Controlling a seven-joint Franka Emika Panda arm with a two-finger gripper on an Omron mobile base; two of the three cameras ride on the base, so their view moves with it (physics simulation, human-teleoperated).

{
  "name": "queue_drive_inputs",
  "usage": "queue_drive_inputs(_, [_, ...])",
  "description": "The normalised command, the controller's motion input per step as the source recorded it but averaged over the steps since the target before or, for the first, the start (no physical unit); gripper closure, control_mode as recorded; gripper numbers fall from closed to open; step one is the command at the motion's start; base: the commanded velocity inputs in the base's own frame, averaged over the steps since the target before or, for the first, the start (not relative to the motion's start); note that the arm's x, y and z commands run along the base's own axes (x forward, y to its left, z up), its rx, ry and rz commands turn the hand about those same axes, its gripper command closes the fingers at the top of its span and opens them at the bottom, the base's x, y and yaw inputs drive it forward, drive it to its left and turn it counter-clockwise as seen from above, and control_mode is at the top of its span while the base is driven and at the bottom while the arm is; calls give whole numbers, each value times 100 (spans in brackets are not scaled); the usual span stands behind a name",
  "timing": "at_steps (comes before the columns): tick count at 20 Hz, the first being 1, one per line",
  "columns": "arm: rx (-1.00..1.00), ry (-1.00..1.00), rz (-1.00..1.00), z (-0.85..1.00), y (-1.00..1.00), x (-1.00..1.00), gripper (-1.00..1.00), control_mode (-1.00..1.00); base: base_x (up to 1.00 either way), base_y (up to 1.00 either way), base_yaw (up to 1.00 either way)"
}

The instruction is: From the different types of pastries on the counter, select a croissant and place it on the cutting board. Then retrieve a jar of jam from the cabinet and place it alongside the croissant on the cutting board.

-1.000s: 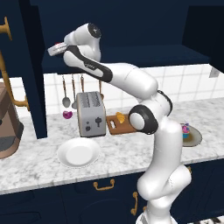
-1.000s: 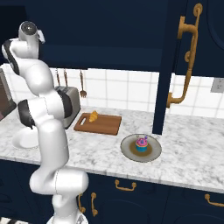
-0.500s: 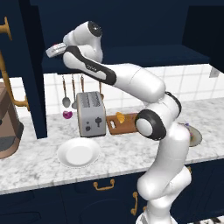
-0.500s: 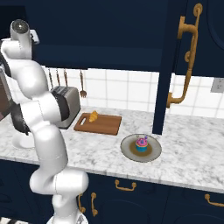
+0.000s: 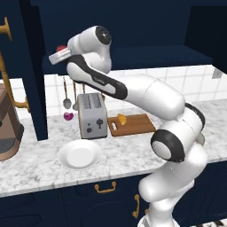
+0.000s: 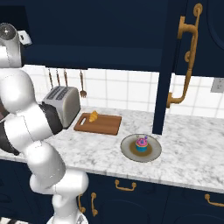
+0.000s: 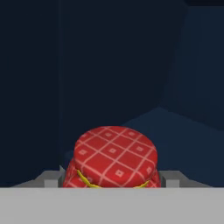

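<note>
Hand view: we see the jar of jam (image 7: 114, 158) upright, checkered lid facing us, pinched between the fingers (image 7: 51, 178) inside the cabinet (image 7: 109, 57). Gripper (image 5: 60, 52) at shelf edge. Croissant (image 5: 122, 119) lies on cutting board (image 5: 133, 124). Since earlier, elbow has swung right.

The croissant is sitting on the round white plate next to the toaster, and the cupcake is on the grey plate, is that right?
Not quite. The croissant lies on the cutting board, near its handle end, not on the round white plate; the left base view shows that plate bare. The rest holds: the cupcake sits on the grey plate, as the right base view shows.
</note>
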Motion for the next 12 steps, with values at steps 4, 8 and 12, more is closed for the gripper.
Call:
queue_drive_inputs(4, [3,-11,0,-23,-39,-88,100,-100,0,0,0])
queue_drive_inputs(8, [2,-5,0,-38,-54,-98,100,-100,0,0,0])
queue_drive_inputs(12, [2,-2,0,-52,-59,-99,100,-100,0,0,0])
